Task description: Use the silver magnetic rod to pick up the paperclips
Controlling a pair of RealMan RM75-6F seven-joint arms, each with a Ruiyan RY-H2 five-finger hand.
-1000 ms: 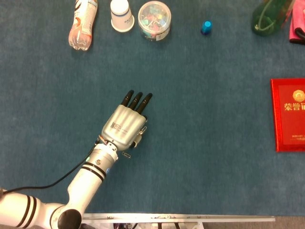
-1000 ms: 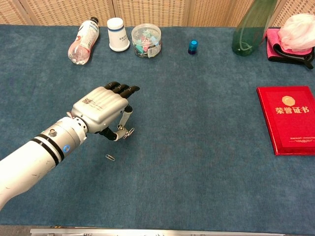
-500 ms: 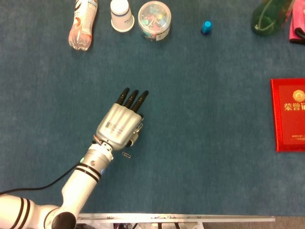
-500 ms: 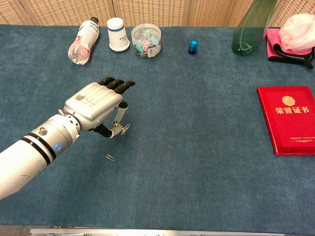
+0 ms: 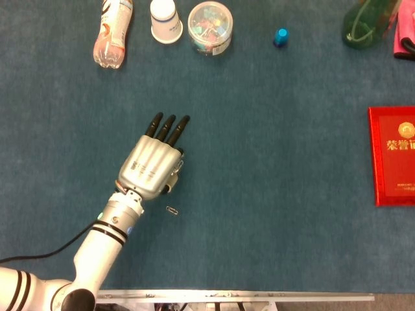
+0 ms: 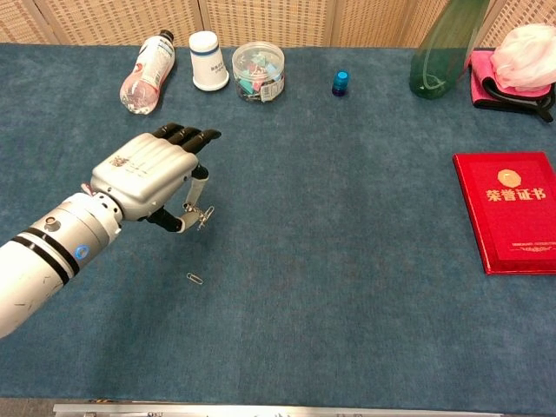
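I see the left robot hand (image 6: 148,174) above the left side of the table (image 6: 347,287), palm down, pinching the silver magnetic rod (image 6: 193,201) beneath it. Paperclips (image 6: 205,215) hang at the rod's lower end. One loose paperclip (image 6: 195,279) lies on the table just nearer than the robot hand, also visible in the head view (image 5: 172,210).

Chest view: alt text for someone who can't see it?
The left hand holds a silver rod above a blue table, with paperclips clinging to its tip and one paperclip left on the cloth below. Along the far edge sit a bottle, a cup and a clip jar; a red booklet lies at right.
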